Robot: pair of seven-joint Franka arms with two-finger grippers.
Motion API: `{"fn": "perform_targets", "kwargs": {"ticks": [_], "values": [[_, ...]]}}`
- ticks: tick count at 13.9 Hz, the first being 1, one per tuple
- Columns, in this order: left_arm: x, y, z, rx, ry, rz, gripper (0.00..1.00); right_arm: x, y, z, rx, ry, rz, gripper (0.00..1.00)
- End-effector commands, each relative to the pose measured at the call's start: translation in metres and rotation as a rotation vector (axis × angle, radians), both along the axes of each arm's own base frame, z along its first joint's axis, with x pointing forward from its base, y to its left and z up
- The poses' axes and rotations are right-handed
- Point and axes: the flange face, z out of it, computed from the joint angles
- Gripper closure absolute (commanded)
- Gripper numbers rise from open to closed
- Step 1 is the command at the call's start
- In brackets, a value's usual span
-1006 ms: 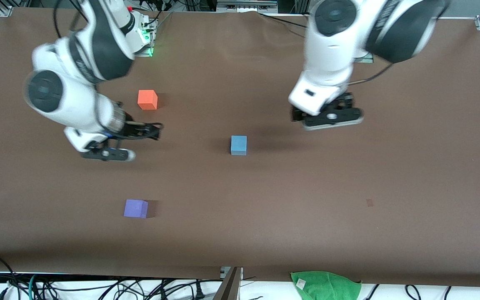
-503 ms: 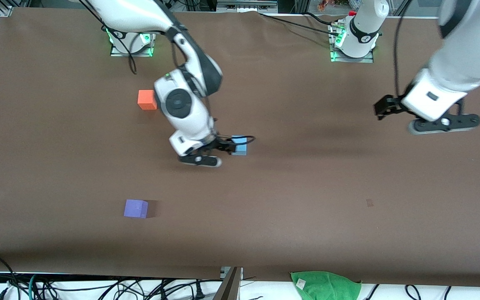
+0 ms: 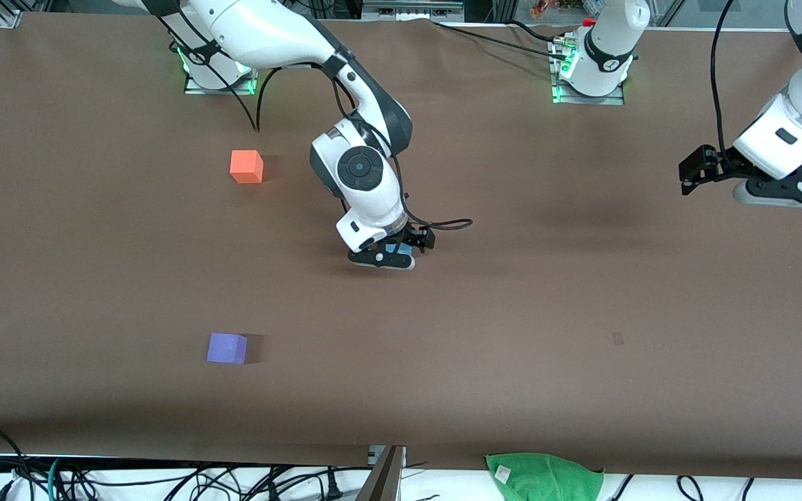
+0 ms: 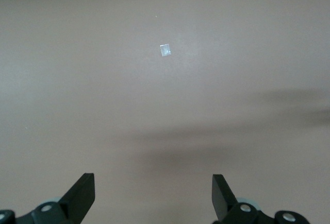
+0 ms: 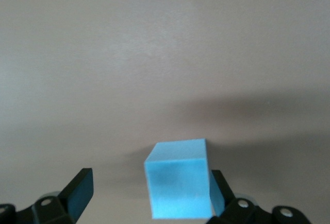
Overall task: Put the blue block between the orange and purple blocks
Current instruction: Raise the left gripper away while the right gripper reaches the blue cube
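Observation:
The blue block (image 3: 397, 248) sits mid-table, mostly covered by my right gripper (image 3: 401, 250), which is still above it. In the right wrist view the block (image 5: 178, 185) shows between the open jaws of that gripper (image 5: 150, 185), close to one finger (image 5: 220, 185) and well apart from its partner. The orange block (image 3: 246, 167) lies farther from the front camera, toward the right arm's end. Nearer that camera sits the purple block (image 3: 227, 348). My left gripper (image 3: 690, 174) hangs open over bare table at the left arm's end, and the left wrist view shows nothing between the jaws of this gripper (image 4: 153, 190).
A green cloth (image 3: 544, 476) lies off the table's front edge among cables. A small dark mark (image 3: 617, 339) shows on the brown table (image 3: 512, 348). In the left wrist view a small pale speck (image 4: 165, 50) sits on the surface.
My right arm swung from beside the orange block to the blue block and lowered its open jaws toward it. My left arm drew away toward its own end of the table.

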Motion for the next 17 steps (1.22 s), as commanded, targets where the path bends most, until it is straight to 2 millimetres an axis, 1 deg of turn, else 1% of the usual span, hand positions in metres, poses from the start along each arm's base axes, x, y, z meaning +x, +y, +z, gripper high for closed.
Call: {"fn": "perform_targets", "kwargs": {"ticks": [1, 2, 3, 4, 5, 7, 8, 9, 10, 11, 12, 13, 14, 15, 16, 17], "values": [[-0.015, -0.011, -0.002, -0.028, 0.007, -0.035, 0.00, 0.003, 0.002, -0.014, -0.028, -0.015, 0.007, 0.00], [-0.013, -0.011, -0.003, -0.037, 0.012, -0.032, 0.00, 0.003, 0.002, -0.018, -0.031, -0.011, 0.005, 0.00], [-0.012, -0.013, -0.007, -0.057, 0.022, -0.029, 0.00, 0.002, 0.001, -0.026, -0.038, -0.003, 0.004, 0.00], [-0.013, -0.014, -0.007, -0.061, 0.028, -0.028, 0.00, 0.000, 0.001, -0.036, -0.046, 0.007, 0.005, 0.00], [-0.012, -0.011, -0.005, -0.062, 0.039, -0.021, 0.00, 0.000, -0.001, -0.044, -0.053, 0.014, 0.003, 0.00], [-0.011, -0.014, -0.006, -0.060, 0.059, -0.019, 0.00, -0.004, -0.001, -0.064, -0.069, 0.037, 0.004, 0.00], [-0.012, -0.014, -0.006, -0.060, 0.060, -0.020, 0.00, -0.011, 0.005, -0.069, -0.071, 0.044, 0.012, 0.00], [-0.012, -0.014, -0.006, -0.060, 0.060, -0.019, 0.00, -0.013, 0.006, -0.070, -0.071, 0.046, 0.012, 0.01], [-0.012, -0.015, -0.006, -0.060, 0.060, -0.014, 0.00, -0.013, 0.006, -0.071, -0.071, 0.049, 0.002, 0.12], [-0.011, -0.015, -0.005, -0.060, 0.058, -0.014, 0.00, -0.012, 0.005, -0.070, -0.069, 0.049, -0.002, 0.28], [-0.012, -0.015, -0.005, -0.059, 0.062, -0.015, 0.00, -0.009, 0.003, -0.068, -0.067, 0.046, 0.001, 0.41], [-0.015, -0.014, -0.007, -0.057, 0.086, -0.016, 0.00, -0.006, 0.000, -0.065, -0.068, 0.042, 0.010, 0.57], [-0.015, -0.014, -0.006, -0.057, 0.086, -0.015, 0.00, -0.004, -0.002, -0.064, -0.069, 0.042, 0.011, 0.79], [-0.013, -0.015, -0.003, -0.058, 0.078, -0.015, 0.00, 0.004, -0.010, -0.056, -0.064, 0.039, 0.001, 0.99], [-0.011, -0.015, -0.006, -0.058, 0.083, -0.015, 0.00, 0.019, -0.027, -0.047, -0.066, 0.037, 0.000, 1.00], [-0.010, -0.015, -0.007, -0.058, 0.084, -0.015, 0.00, 0.036, -0.050, -0.030, -0.076, 0.049, 0.020, 1.00]]}}
